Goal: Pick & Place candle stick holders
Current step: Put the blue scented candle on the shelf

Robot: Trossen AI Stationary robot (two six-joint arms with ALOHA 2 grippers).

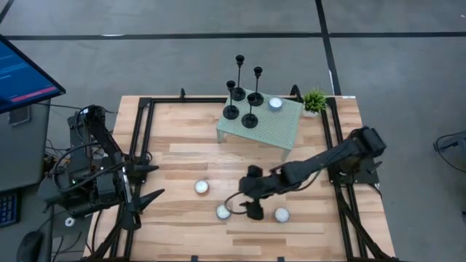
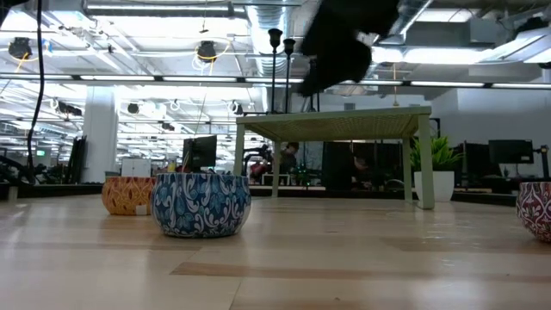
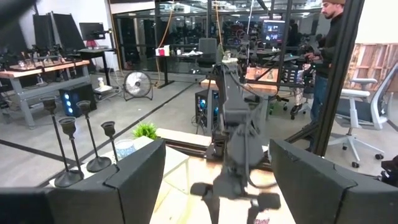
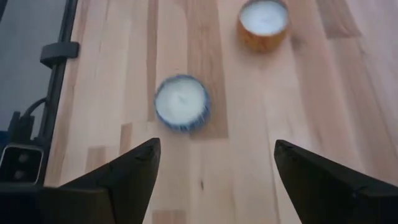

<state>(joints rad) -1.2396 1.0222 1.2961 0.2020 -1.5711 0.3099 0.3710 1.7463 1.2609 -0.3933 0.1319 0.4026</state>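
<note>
Four matte black metal candle stick holders (image 1: 242,91) are seen standing upright together on a small pale green perforated side table (image 1: 280,132) at the far side of the wooden tabletop (image 1: 182,164). The right gripper (image 1: 250,192) is held wide open and empty to the right of a blue-patterned tealight candle tin (image 4: 181,102). The left gripper (image 1: 144,183) is parked open and empty at the table's left edge.

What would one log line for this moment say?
right tool: open, empty, right of blue-patterned candle tin | left tool: open, table's left edge | four matte black metal candle stick holders: untouched on small green table
</note>
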